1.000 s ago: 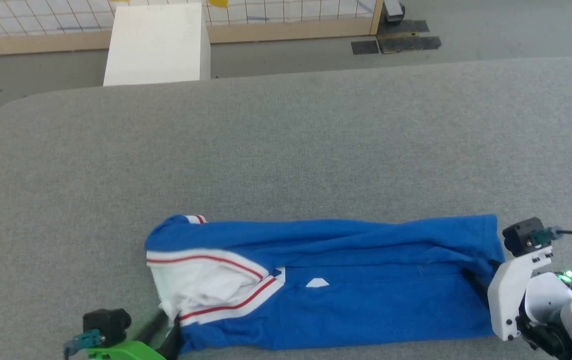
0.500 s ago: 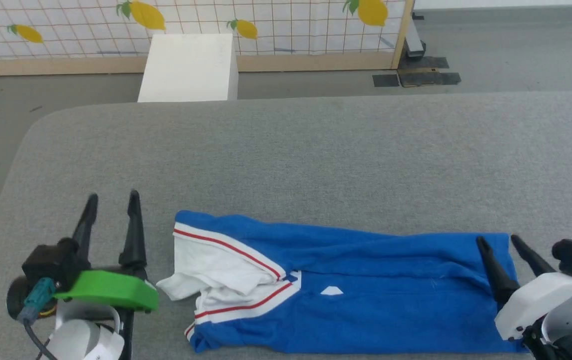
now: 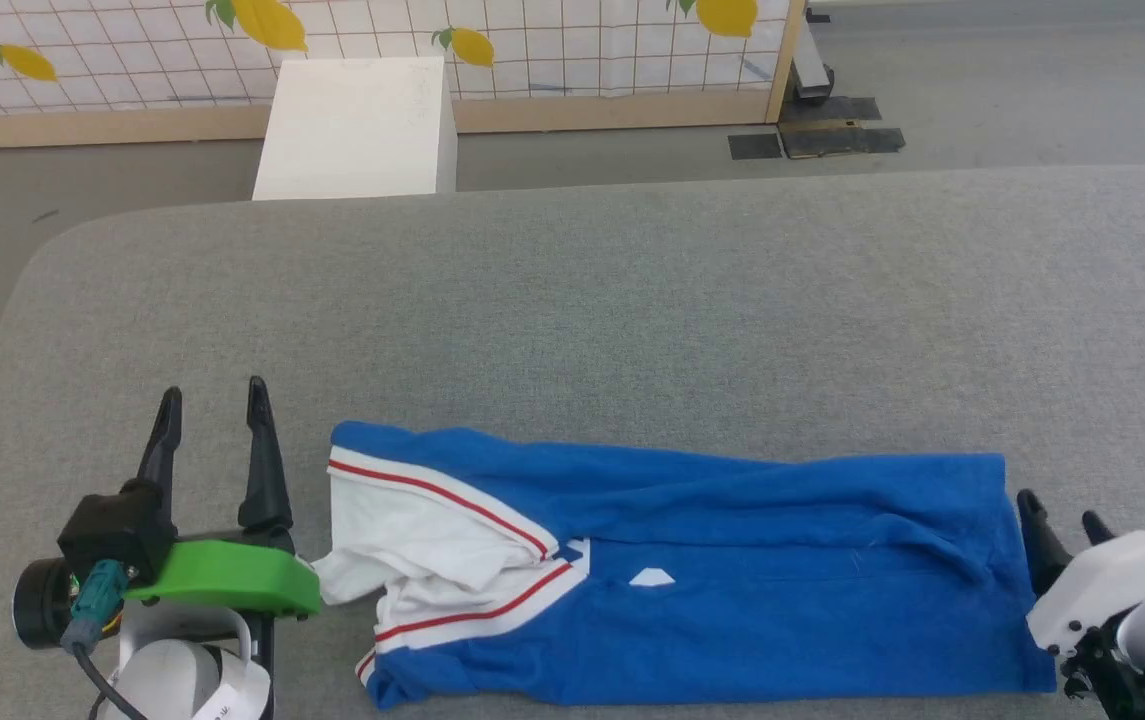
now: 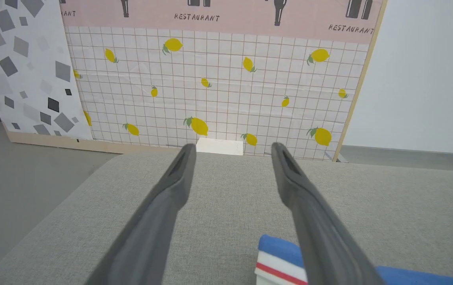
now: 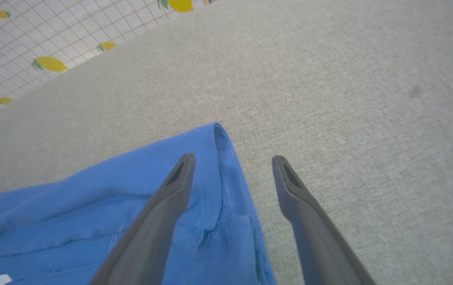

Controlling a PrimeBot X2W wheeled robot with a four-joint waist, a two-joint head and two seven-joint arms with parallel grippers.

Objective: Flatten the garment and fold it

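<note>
Since both grippers hang empty w/ fingers spread wide, L gripper (image 3: pixel 212 388) just left of the white-sleeve end and R gripper (image 3: pixel 1057 507) over the hem edge at the right, I've got nothing in hand. The garment (image 3: pixel 692 580) lies along the near edge of the grey table (image 3: pixel 572 300) as a long strip, long axis left-right, sleeve end pointing left, hem right; looks light, soft, floppy jersey, so I'd pinch both layers at the hem corners & sleeve end, else it'll sag. Farther off: white box (image 3: pixel 357 125), then lemon-print panel (image 3: pixel 532 40).
</note>
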